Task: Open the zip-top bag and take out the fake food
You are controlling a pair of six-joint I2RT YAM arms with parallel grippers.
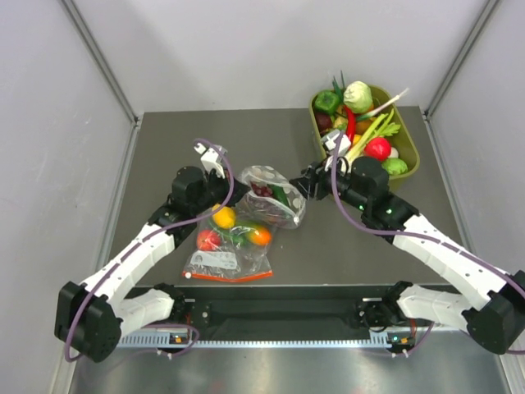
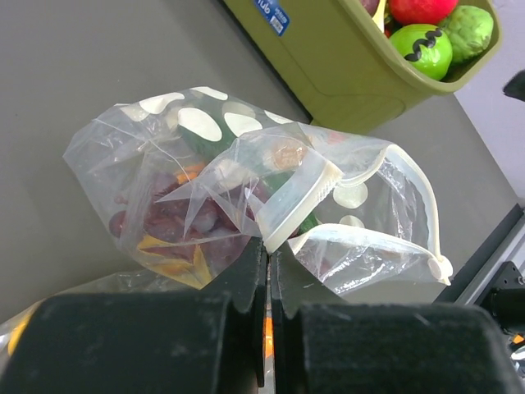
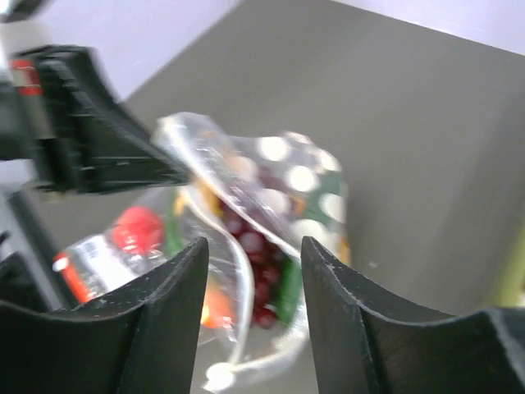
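The polka-dot zip-top bag (image 1: 275, 197) lies mid-table with its mouth gaping open. My left gripper (image 1: 239, 200) is shut on the white zip strip at the mouth's edge, seen in the left wrist view (image 2: 269, 249). Through the bag (image 2: 205, 131) show a dark green piece (image 2: 308, 222), a yellow-orange piece (image 2: 176, 264) and dark red grapes (image 2: 168, 217). My right gripper (image 1: 306, 185) is open at the bag's right end. In the right wrist view (image 3: 254, 254) the bag (image 3: 303, 185) lies beyond the spread fingers, and I cannot tell if they touch it.
A plain clear bag with a red-orange zip strip (image 1: 225, 250) holds small yellow, red and orange fruits just in front of the left gripper. An olive-green bin (image 1: 410, 156) full of toy vegetables stands at the back right, close behind the right arm.
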